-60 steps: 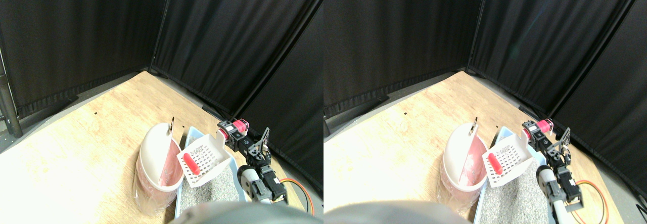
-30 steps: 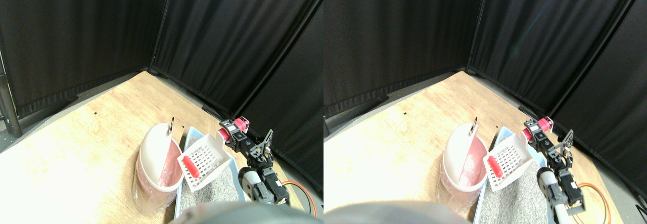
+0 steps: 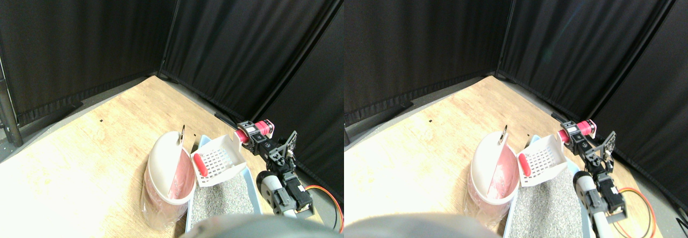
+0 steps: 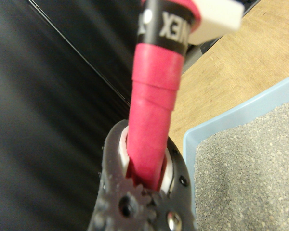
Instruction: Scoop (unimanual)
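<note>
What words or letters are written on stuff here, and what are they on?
"X...": white letters on the black band around the red handle. Only the X is clear; the rest is blurred and cut off.
No words show on the white scoop, the blue tray or the bin.

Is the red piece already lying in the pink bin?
No, the red piece lies in the white scoop, beside the pink bin.
</note>
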### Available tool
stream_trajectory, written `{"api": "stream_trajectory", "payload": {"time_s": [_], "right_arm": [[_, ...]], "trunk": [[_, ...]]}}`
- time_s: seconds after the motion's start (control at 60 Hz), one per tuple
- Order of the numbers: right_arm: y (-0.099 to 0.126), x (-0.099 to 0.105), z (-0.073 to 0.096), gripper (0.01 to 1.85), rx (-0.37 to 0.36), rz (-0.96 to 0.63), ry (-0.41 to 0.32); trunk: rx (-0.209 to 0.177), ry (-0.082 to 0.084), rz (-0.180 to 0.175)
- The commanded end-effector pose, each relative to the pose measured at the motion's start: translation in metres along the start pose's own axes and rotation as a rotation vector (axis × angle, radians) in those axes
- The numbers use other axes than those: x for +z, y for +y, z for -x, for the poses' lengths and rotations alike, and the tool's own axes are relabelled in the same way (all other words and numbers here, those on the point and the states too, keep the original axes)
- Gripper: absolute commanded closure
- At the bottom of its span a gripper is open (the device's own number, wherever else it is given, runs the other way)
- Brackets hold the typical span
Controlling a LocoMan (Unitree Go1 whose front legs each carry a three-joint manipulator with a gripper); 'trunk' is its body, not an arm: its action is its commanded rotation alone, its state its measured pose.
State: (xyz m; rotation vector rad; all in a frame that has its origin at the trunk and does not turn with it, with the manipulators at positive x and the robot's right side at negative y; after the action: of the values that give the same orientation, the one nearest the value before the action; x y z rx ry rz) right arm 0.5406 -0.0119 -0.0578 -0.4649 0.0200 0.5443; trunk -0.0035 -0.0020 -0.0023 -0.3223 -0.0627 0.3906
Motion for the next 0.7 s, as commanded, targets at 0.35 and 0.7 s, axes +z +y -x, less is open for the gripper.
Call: {"api": "stream_trajectory", "payload": {"time_s": [0.35, 0.7], "right_arm": [[0.009, 0.024, 0.008, 1.63, 0.0, -0.008, -0.064], [0.005, 0.01, 0.006, 1.72, -0.029, -0.061, -0.06]], "trunk": [[0.071, -0.013, 0.02], [0.046, -0.001, 0.001]]}}
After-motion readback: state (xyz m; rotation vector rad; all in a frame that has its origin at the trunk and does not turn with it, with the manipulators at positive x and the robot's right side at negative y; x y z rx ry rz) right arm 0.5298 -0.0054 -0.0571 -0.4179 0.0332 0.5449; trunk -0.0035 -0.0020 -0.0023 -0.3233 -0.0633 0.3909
